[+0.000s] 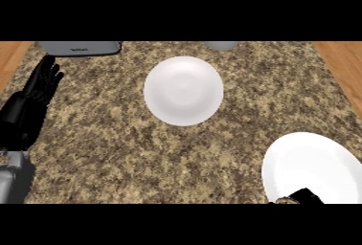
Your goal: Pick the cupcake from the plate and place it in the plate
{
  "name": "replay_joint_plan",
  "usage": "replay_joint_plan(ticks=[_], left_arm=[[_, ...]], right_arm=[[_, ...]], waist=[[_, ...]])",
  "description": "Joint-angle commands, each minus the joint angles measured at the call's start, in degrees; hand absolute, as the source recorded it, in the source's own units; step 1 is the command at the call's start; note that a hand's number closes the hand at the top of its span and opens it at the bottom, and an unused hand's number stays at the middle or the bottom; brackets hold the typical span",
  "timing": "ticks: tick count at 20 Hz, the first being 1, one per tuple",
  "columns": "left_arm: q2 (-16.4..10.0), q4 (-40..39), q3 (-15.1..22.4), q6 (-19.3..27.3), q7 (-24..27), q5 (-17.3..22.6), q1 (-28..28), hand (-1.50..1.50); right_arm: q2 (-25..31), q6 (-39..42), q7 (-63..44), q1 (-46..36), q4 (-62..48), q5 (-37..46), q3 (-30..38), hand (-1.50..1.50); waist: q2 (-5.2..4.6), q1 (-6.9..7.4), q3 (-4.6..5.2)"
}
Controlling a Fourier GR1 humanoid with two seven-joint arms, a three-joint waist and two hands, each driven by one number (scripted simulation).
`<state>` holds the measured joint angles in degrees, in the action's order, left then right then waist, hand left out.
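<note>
Right robot hand (305,195) is glimpsed at edge of near plate (311,158); hold cannot be told. Left robot hand (34,95) open, empty. Risk: half-hidden cupcake (286,200) could be toppled.

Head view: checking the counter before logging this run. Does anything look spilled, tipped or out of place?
Nothing stands out. The centre plate and the lower-right plate lie flat on the counter, nothing spilled. The right hand barely shows at the lower edge beside something brown, too cut off to identify.

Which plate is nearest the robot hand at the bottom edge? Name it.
The lower-right plate: the right robot hand overlaps its near rim; the centre plate lies apart.
</note>
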<state>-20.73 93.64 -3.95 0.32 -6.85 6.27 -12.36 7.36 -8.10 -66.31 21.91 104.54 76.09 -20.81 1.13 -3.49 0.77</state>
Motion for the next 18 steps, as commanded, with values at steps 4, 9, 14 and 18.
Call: replay_joint_plan(ticks=[4, 9, 14, 18], left_arm=[[1.14, -0.97, 1.07, -0.34, -0.45, 0.06, -1.88, 0.00], [1.55, -0.50, 2.37, 0.19, -0.45, -1.72, -2.91, 0.00], [1.86, -1.53, 2.24, -1.49, 1.61, -0.75, -2.62, 0.00], [2.84, -1.77, 3.10, -0.17, 0.17, -1.83, -4.78, 0.00]], right_arm=[[-7.16, -2.47, -14.53, 0.62, 11.48, 21.58, -15.73, 1.50], [-7.28, -1.69, -16.81, -7.47, 15.06, 28.96, -24.79, 1.50], [-7.29, -1.86, -18.85, -18.51, 9.71, 27.16, -25.44, 1.50], [-7.30, 2.83, -18.88, -28.44, 9.67, 21.37, -21.32, 1.50]], waist=[[-0.69, 1.67, -0.54], [-0.83, 2.99, -0.63], [-1.44, 4.22, -0.67], [-1.64, 4.88, -0.69]])
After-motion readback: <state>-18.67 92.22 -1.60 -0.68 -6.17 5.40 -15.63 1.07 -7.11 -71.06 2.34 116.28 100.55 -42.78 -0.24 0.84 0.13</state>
